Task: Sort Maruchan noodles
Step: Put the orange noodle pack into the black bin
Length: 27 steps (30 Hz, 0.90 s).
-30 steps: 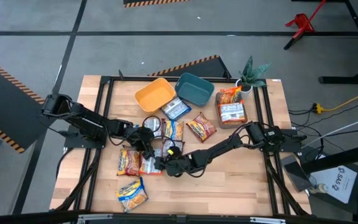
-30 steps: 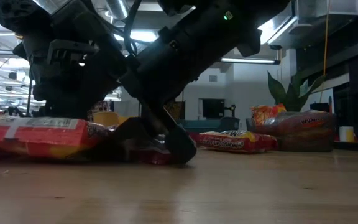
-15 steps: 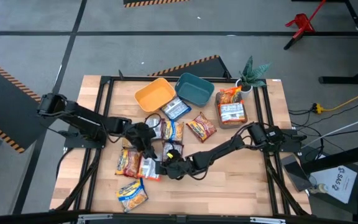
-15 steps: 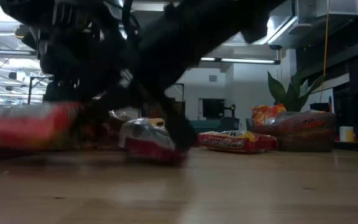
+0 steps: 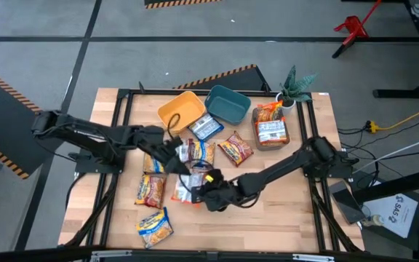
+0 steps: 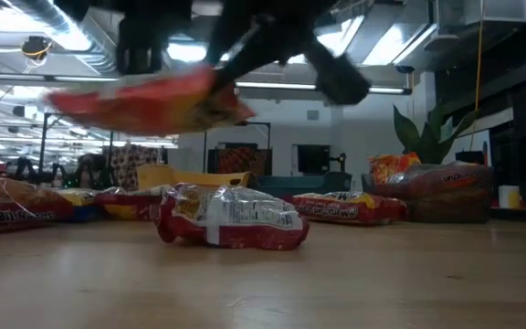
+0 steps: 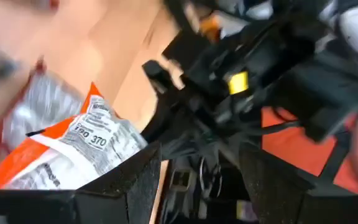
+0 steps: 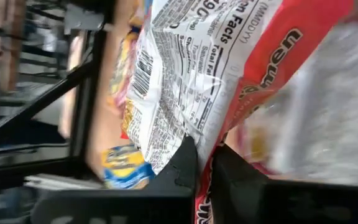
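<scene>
Left gripper [image 5: 169, 148]: part open, holding nothing, raised above the table [image 5: 282, 211] near the middle. Right gripper [image 8: 204, 152]: fingers pinched on the edge of a red packet [image 8: 229, 62], lifted well above table centre.

Step judged: red packet to be carried to a bin. Which bin is meant cannot be told. Grip is to be kept firm, since the wrapper is slick and sags. Packet is to be lifted clear of the rim, released low over the bin, and kept away from the left arm, which is close by.

Count, high view:
- Packets: about nine made out, with more possibly hidden under the arms or stacked at the right.
- Bins: yellow bin [image 5: 180, 110], teal bin [image 5: 228, 103], and seemingly a third bin [image 6: 446, 196] holding packets.
- Plant [image 5: 294, 84]: one.
</scene>
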Each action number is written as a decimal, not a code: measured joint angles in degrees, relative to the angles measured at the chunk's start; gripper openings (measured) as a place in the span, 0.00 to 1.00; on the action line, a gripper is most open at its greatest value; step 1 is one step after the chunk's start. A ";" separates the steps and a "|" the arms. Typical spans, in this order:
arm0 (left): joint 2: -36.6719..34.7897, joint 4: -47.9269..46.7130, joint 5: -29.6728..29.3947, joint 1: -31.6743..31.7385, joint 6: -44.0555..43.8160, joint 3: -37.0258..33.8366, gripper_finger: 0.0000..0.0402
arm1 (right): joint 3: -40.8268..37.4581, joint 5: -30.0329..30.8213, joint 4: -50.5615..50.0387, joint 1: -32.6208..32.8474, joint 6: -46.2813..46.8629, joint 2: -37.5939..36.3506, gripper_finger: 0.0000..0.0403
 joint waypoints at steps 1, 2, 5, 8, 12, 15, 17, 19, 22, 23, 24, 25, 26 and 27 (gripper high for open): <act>-0.54 -0.06 -0.01 0.72 0.51 0.93 0.52 | 0.00 0.40 -2.58 -0.15 -0.59 -1.04 0.00; -0.86 0.25 -0.04 1.46 0.78 1.94 0.52 | 0.00 0.64 -5.57 -0.29 -1.07 -2.32 0.00; -2.14 -0.17 -0.22 3.18 1.95 4.20 0.52 | 0.00 2.50 -14.38 -1.34 -1.55 -6.35 0.00; -2.74 0.16 -1.08 3.90 2.34 5.98 0.52 | 0.00 4.01 -25.32 -3.11 -2.05 -11.14 0.00; -3.18 0.20 -1.05 4.48 2.59 7.04 0.52 | -0.01 4.68 -38.57 -6.25 -5.54 -18.68 0.00; -3.09 -0.27 -1.11 4.60 2.97 7.06 0.52 | 0.00 6.06 -49.21 -9.13 -6.81 -24.27 0.00; -3.09 -0.16 -1.46 4.59 3.07 7.09 0.52 | -0.72 6.67 -54.32 -11.34 -6.90 -27.61 0.00; -3.09 -0.28 -1.97 4.58 3.65 7.09 0.52 | -2.56 6.65 -57.41 -13.40 -7.21 -30.99 0.00; -3.12 -0.20 -2.66 4.58 3.80 7.09 0.52 | -7.13 5.19 -58.36 -16.73 -9.64 -36.19 0.00; -3.09 -0.22 -2.68 4.58 3.80 7.09 0.52 | -9.07 3.72 -58.29 -18.01 -10.52 -37.95 0.00; -3.09 -0.24 -2.68 4.58 3.78 7.09 0.52 | -11.29 2.00 -58.05 -19.32 -10.80 -39.78 0.00; -3.12 -0.13 -2.68 4.58 3.79 7.09 0.52 | -13.69 0.75 -57.32 -20.46 -10.80 -41.49 0.00; -3.12 -0.08 -2.68 4.58 3.82 7.09 0.52 | -16.22 -0.26 -56.06 -21.37 -10.82 -43.21 0.00; -3.12 -0.14 -2.75 4.58 3.82 7.09 0.52 | -18.90 -1.03 -54.51 -22.23 -10.82 -44.93 0.00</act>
